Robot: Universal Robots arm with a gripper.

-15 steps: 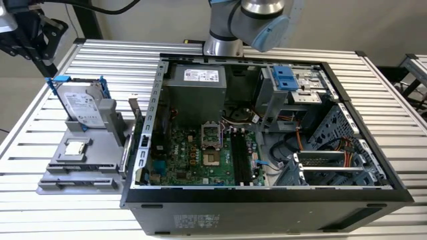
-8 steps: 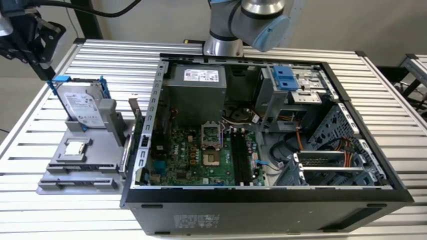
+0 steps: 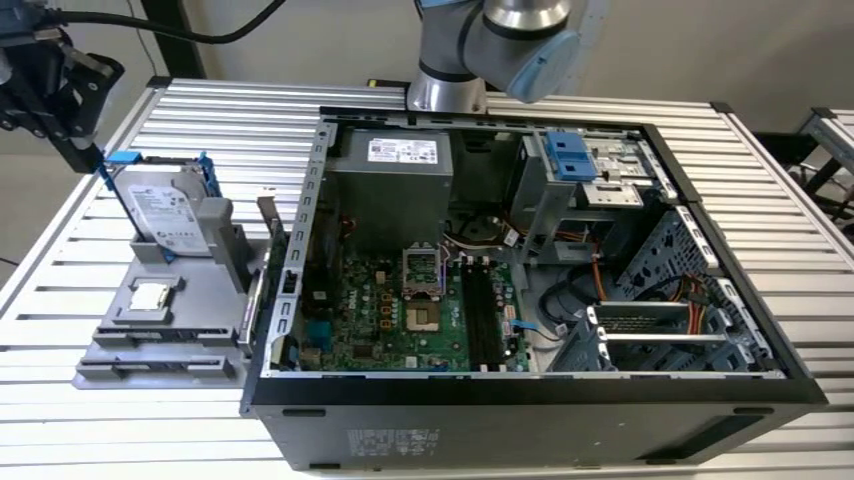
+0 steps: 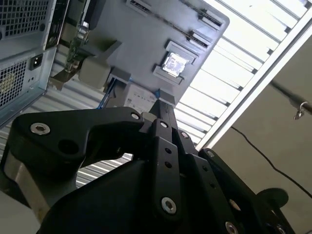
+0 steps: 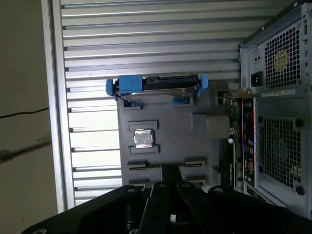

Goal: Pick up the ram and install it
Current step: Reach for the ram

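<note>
The ram [image 3: 263, 285] looks like a thin dark stick standing on edge in the low slots at the front of the grey parts holder [image 3: 200, 350]. In the first wrist view the ram [image 5: 235, 141] is a narrow dark strip in the holder's slots. My black gripper [image 3: 83, 155] hangs at the exterior view's far left, above and behind the holder, well apart from the ram. In both wrist views its fingers [image 4: 164, 105] [image 5: 169, 170] meet, shut with nothing between them. The black memory slots [image 3: 478, 315] lie on the motherboard inside the open case.
A silver hard drive in a blue frame [image 3: 167, 205] stands upright at the holder's back. A small square processor chip [image 3: 151, 296] lies on the holder. The open case [image 3: 534, 410] holds a power supply [image 3: 394, 190], cables and drive cages. The ribbed metal table [image 3: 54, 290] surrounds everything.
</note>
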